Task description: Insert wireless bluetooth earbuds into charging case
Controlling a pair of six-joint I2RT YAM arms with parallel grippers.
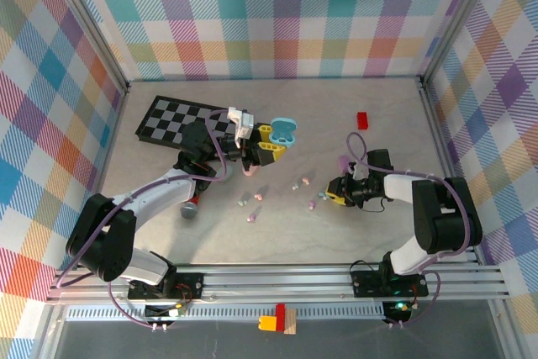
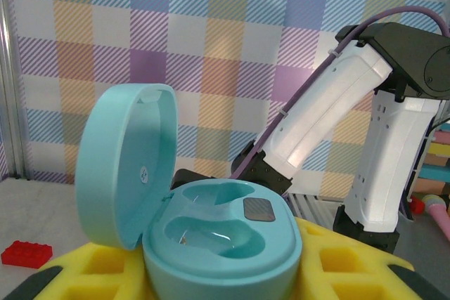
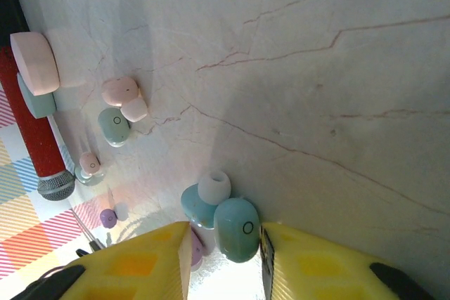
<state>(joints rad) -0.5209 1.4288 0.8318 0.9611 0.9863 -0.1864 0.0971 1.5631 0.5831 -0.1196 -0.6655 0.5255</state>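
My left gripper (image 2: 223, 280) is shut on the teal charging case (image 2: 232, 244), held off the table with its lid (image 2: 123, 163) up and both wells bare. In the top view the charging case (image 1: 284, 130) sits just past that gripper (image 1: 271, 146). My right gripper (image 3: 225, 237) is down on the table, its yellow fingers either side of a teal earbud (image 3: 237, 230). The right finger touches the bud; a gap remains at the left finger. A purple earbud (image 3: 196, 249) lies behind the left finger. More earbuds (image 1: 301, 182) are scattered mid-table.
A red toy microphone (image 3: 39, 138) and a pink case (image 3: 35, 61) lie at the left of the right wrist view, near pink (image 3: 119, 91) and pale green (image 3: 113, 126) buds. A checkerboard (image 1: 168, 119) and a red brick (image 1: 362, 119) lie toward the back.
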